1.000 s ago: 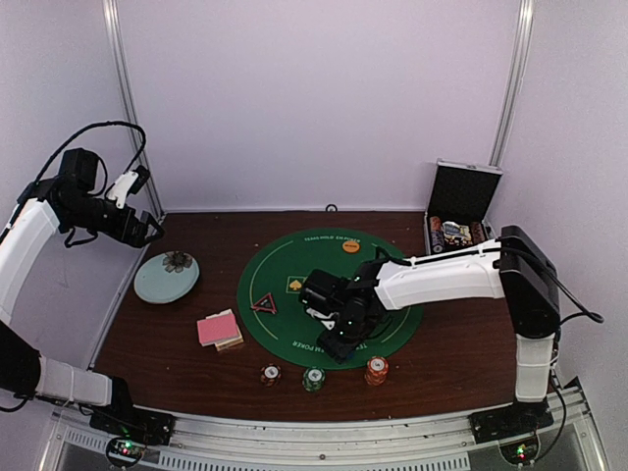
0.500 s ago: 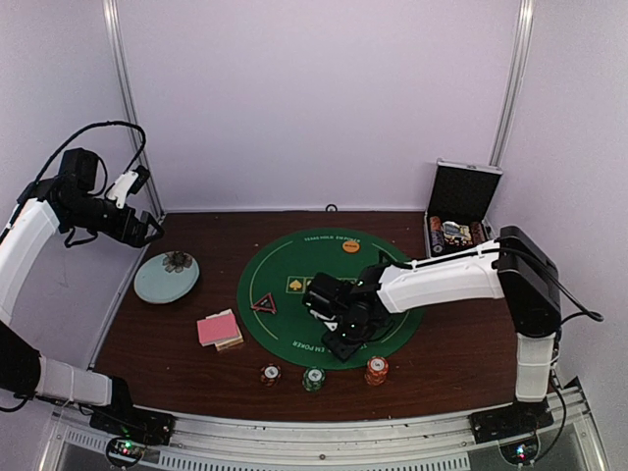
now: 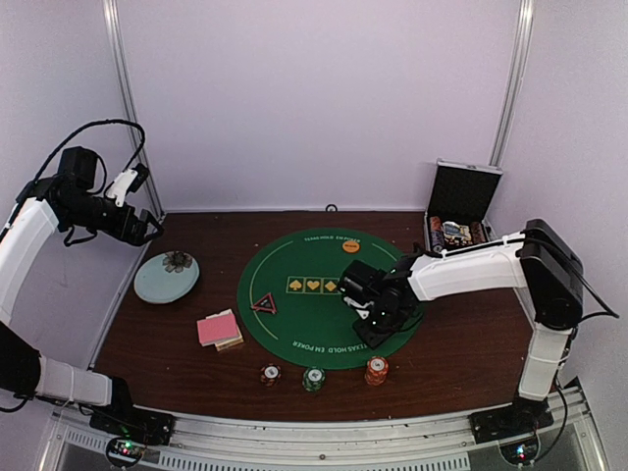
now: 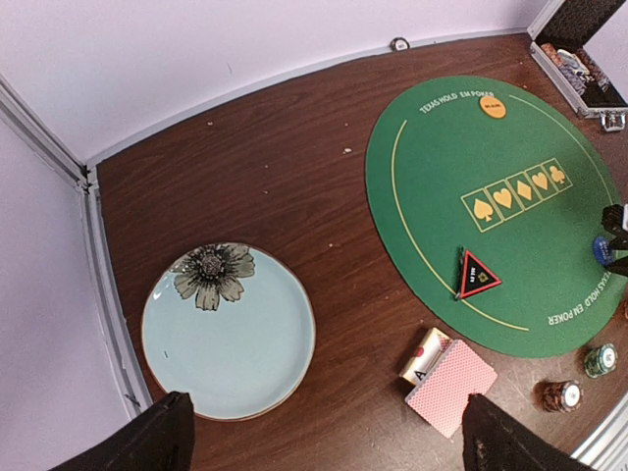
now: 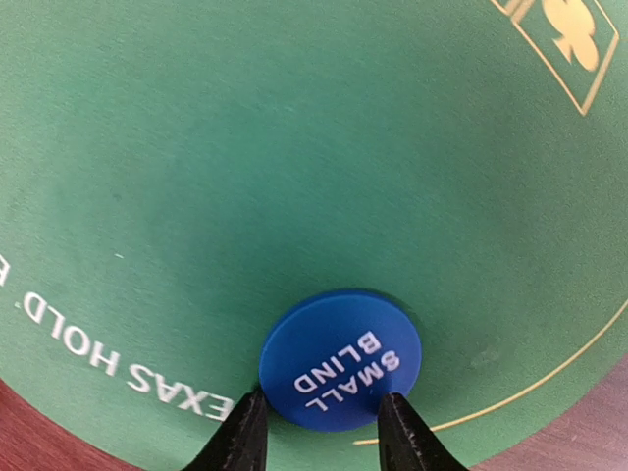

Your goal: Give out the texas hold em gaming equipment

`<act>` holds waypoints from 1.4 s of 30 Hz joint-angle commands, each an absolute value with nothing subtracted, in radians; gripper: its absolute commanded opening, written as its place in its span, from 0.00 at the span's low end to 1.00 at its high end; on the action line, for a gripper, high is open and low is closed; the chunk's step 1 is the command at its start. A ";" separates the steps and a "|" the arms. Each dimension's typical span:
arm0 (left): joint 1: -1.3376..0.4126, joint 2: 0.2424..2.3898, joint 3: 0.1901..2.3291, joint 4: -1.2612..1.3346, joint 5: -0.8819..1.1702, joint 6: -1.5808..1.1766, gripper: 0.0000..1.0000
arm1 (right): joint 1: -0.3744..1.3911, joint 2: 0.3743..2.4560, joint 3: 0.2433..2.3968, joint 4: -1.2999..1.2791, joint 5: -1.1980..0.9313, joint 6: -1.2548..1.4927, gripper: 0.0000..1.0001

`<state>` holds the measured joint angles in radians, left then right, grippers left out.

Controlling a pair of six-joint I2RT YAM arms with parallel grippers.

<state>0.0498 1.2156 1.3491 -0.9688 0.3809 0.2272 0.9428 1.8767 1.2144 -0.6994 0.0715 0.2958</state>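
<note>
My right gripper (image 5: 319, 424) is shut on the blue "SMALL BLIND" button (image 5: 340, 359), one finger on each edge, low over the round green mat (image 5: 245, 147). In the top view the right gripper (image 3: 368, 332) is over the mat's right part. The orange button (image 3: 350, 246) lies at the mat's far edge. The black red-edged triangular marker (image 3: 263, 303) lies at the mat's left edge. The pink-backed cards (image 3: 218, 329) lie left of the mat. Three chip stacks (image 3: 313, 378) stand along the mat's near edge. My left gripper (image 3: 152, 228) is open, empty and high at the far left.
The pale blue flowered dish (image 3: 167, 278) sits at the table's left and shows in the left wrist view (image 4: 231, 334). The open metal case (image 3: 461, 211) with chips stands at the far right. Metal frame posts rise at both back corners.
My right gripper has moved to the right across the green mat and closed on the blue button. The left arm has not moved.
</note>
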 commanded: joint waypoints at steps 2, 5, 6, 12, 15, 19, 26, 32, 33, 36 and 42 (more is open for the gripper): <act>0.055 1.203 1.373 -0.959 0.382 0.229 0.98 | 0.894 1.829 1.152 -0.736 0.108 0.299 0.40; 0.056 1.204 1.374 -0.960 0.382 0.230 0.98 | 0.876 1.812 1.138 -0.737 0.103 0.298 0.40; 0.055 1.204 1.374 -0.960 0.381 0.230 0.98 | 0.873 1.806 1.137 -0.738 0.103 0.299 0.40; 0.056 1.201 1.373 -0.959 0.382 0.232 0.98 | 0.871 1.761 1.202 -0.798 0.107 0.298 0.46; 0.055 1.198 1.378 -0.960 0.377 0.234 0.98 | 0.872 1.719 1.245 -0.843 0.106 0.307 0.52; 0.056 1.198 1.381 -0.960 0.377 0.238 0.98 | 0.899 1.630 1.280 -0.905 0.098 0.341 0.67; 0.055 1.197 1.385 -0.960 0.387 0.236 0.98 | 1.064 1.518 1.267 -1.019 0.069 0.455 0.83; 0.055 1.192 1.373 -0.959 0.398 0.235 0.97 | 1.174 1.522 1.212 -1.023 0.073 0.555 0.88; 0.056 1.191 1.370 -0.960 0.401 0.236 0.98 | 1.179 1.531 1.202 -1.011 0.072 0.565 0.88; 0.055 1.187 1.368 -0.960 0.407 0.237 0.98 | 1.189 1.563 1.185 -0.976 0.068 0.581 0.88; 0.056 1.185 1.373 -0.961 0.416 0.235 0.98 | 1.189 1.636 1.195 -0.939 0.073 0.569 0.88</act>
<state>0.0498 1.2011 1.3537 -0.9691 0.3908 0.2287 1.1835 1.6005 1.1969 -0.9733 0.0601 0.5533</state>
